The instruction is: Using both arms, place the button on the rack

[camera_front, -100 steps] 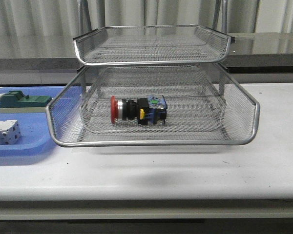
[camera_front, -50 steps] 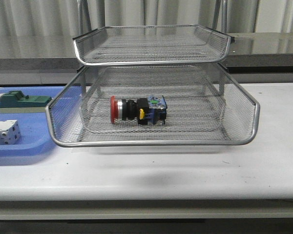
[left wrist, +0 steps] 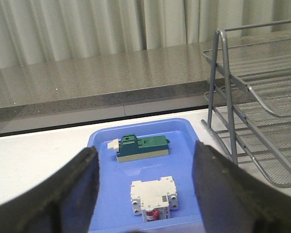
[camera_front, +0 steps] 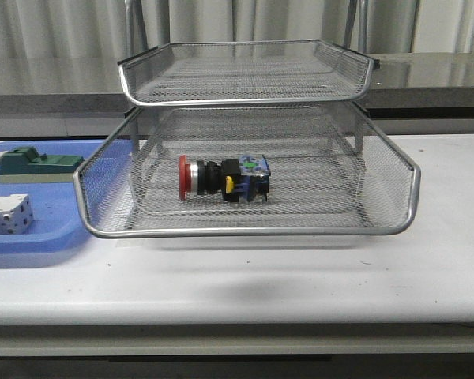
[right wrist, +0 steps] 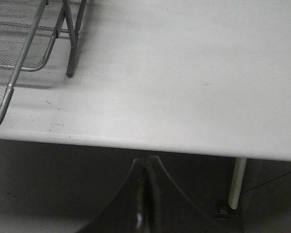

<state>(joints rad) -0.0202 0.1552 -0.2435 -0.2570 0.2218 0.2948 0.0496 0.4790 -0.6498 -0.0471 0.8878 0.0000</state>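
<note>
While lying sideways in lower tier of rack (camera_front: pixel 245 230) mid-table, button (camera_front: pixel 223 178) touching no gripper. Left gripper (left wrist: pixel 145 194) gaping wide, holding nothing, facing tray (left wrist: pixel 99 145) near left edge. Right gripper (right wrist: pixel 145 194) closed, empty, hanging off front edge.

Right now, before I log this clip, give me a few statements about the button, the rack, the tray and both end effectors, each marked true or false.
1. The button lies on its side in the rack's lower visible tier. True.
2. The button's red head points toward the blue tray. True.
3. The left end effector is shut on the button. False: its fingers stand wide apart with nothing between them.
4. The right end effector is open. False: its fingers meet, holding nothing.
5. The blue tray holds the green-and-cream block and the white terminal block. True.
6. The upper tier holds a second button. False: no button shows there.
</note>
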